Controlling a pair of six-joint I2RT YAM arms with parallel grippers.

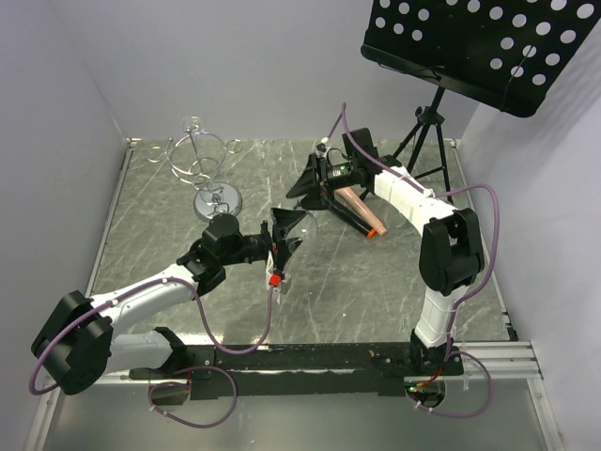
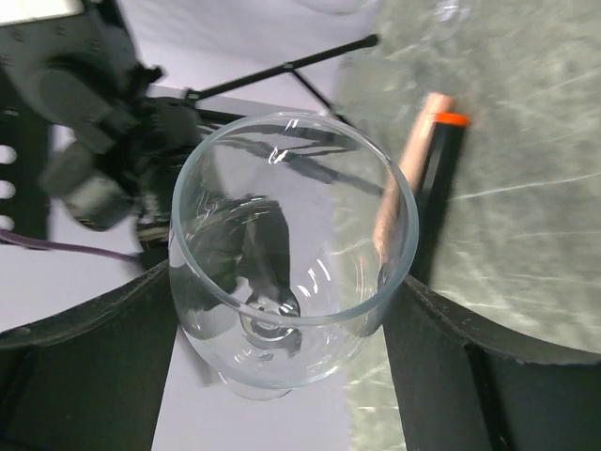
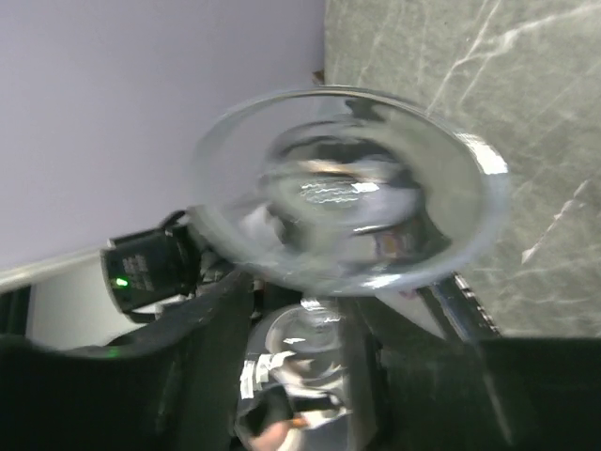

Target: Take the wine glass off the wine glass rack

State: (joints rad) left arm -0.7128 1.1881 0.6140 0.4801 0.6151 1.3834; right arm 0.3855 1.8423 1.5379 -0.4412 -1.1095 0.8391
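Note:
The clear wine glass (image 1: 302, 224) is off the rack, held in the air between my two grippers above the middle of the table. My left gripper (image 1: 282, 241) is shut on its bowl; in the left wrist view the bowl (image 2: 291, 216) opens toward the camera with the fingers (image 2: 441, 357) pressed against both sides. My right gripper (image 1: 315, 180) stands open at the foot end. In the right wrist view the glass (image 3: 347, 188) is blurred beyond the spread fingers (image 3: 197, 329). The chrome wine glass rack (image 1: 202, 160) stands at the back left.
A pink cylinder lies beside a black bar with an orange end (image 1: 362, 211) under the right arm; it also shows in the left wrist view (image 2: 413, 160). A black music stand (image 1: 479, 47) on a tripod (image 1: 427, 141) stands at the back right. White walls enclose the table.

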